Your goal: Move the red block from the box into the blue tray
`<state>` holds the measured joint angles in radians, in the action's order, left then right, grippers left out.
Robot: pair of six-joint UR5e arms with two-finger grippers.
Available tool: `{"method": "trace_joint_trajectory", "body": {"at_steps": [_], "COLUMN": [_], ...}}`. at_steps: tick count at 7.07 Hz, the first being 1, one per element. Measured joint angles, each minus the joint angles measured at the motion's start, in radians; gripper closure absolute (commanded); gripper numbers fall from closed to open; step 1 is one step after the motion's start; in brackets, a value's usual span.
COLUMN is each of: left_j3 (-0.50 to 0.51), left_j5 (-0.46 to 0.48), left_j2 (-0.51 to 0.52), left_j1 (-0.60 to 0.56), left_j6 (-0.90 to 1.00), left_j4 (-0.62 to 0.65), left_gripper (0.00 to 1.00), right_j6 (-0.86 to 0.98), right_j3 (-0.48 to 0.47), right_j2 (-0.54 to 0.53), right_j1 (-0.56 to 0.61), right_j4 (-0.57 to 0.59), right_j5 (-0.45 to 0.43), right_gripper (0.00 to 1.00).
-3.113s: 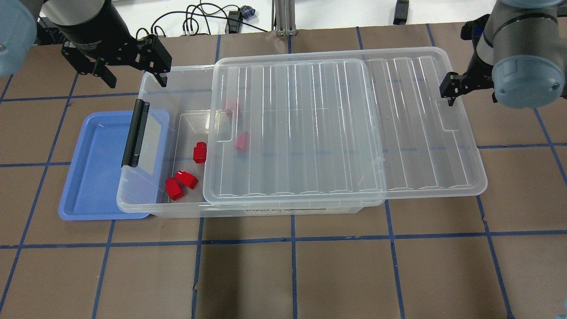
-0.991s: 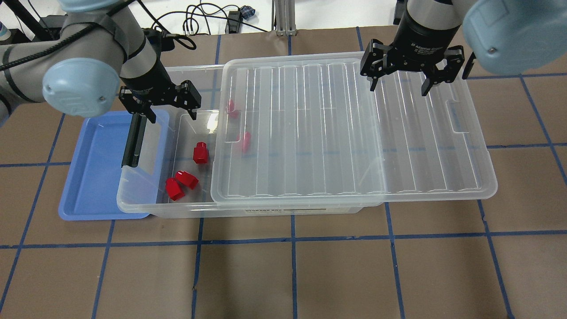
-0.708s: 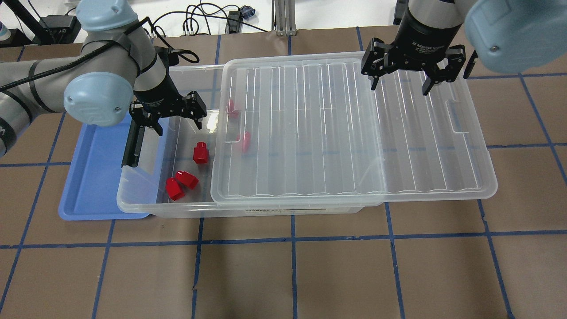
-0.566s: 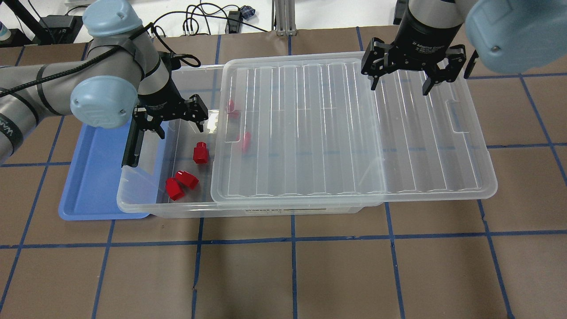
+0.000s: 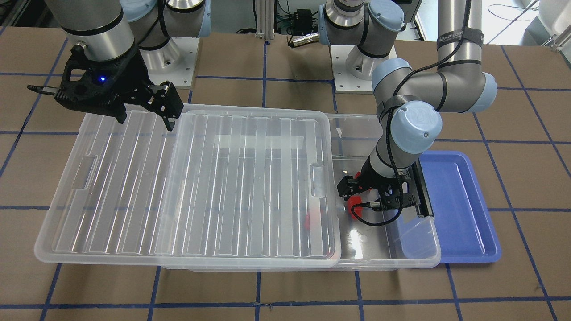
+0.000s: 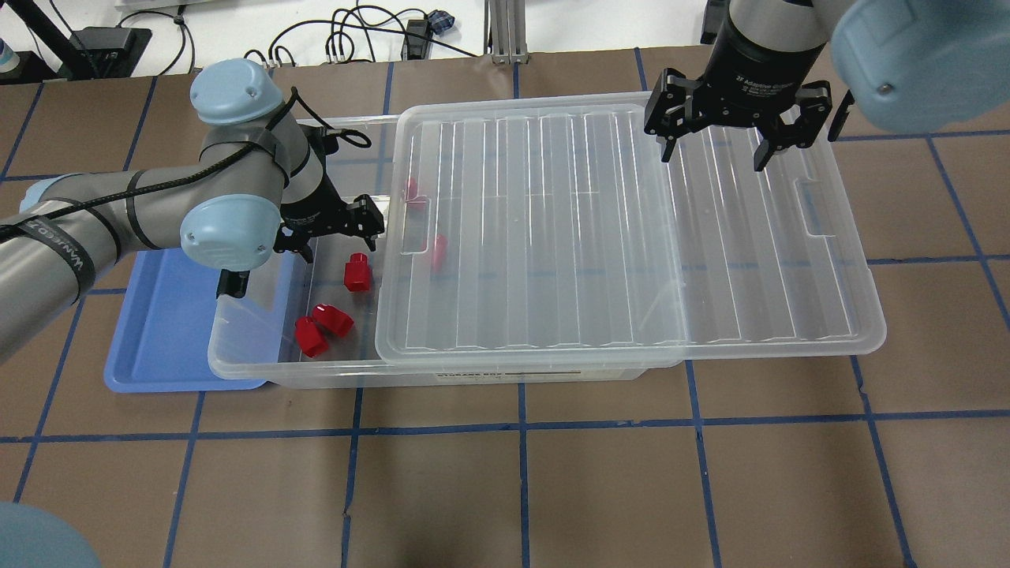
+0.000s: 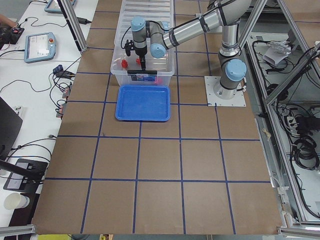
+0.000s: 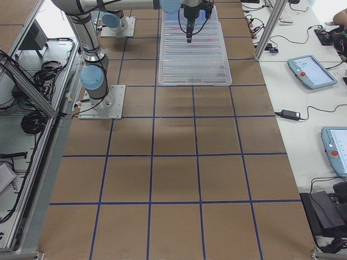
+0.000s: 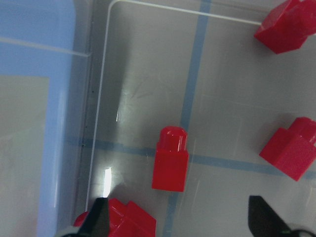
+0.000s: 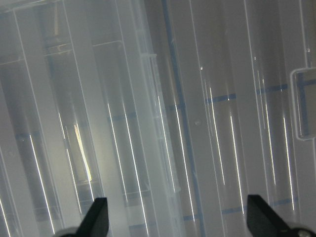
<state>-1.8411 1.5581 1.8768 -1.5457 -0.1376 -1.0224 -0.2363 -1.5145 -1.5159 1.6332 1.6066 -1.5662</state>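
The clear box [image 6: 316, 372] has its ribbed lid [image 6: 552, 237] slid to the right, so its left end is uncovered. Three red blocks lie there: one upright [image 6: 357, 272], two together [image 6: 319, 327]. Two more show faintly under the lid [image 6: 436, 251]. My left gripper [image 6: 338, 237] is open, lowered into the uncovered end just above the upright block, which sits centred in the left wrist view [image 9: 170, 160] between the fingertips [image 9: 101, 219]. The blue tray [image 6: 158, 323] lies empty, partly under the box's left end. My right gripper [image 6: 714, 158] is open above the lid.
A black latch bar [image 6: 227, 282] runs along the box's left end, beside my left wrist. The lid overhangs the box's right end [image 5: 89, 187]. Cables [image 6: 355, 31] lie beyond the far table edge. The brown table [image 6: 521, 489] has blue tape lines.
My left arm has swung forward and down into the box's uncovered end, toward the upright red block. The right gripper has stayed over the lid. Earlier, the lid slid a little to the right.
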Motion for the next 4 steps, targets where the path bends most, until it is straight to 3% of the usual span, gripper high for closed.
{"method": "trace_joint_trajectory", "body": {"at_steps": [4], "left_j3": [-0.018], "left_j5": [-0.001], "left_j2": [0.054], "left_j1": [0.001], "left_j6": [-0.008], "left_j4": [0.02], "left_gripper": [0.0], "right_j6": [0.0], "right_j3": [-0.004], "right_j2": [-0.001], "right_j1": [-0.003], "right_j4": [-0.002], "right_j5": [-0.001], "right_gripper": [0.0]}}
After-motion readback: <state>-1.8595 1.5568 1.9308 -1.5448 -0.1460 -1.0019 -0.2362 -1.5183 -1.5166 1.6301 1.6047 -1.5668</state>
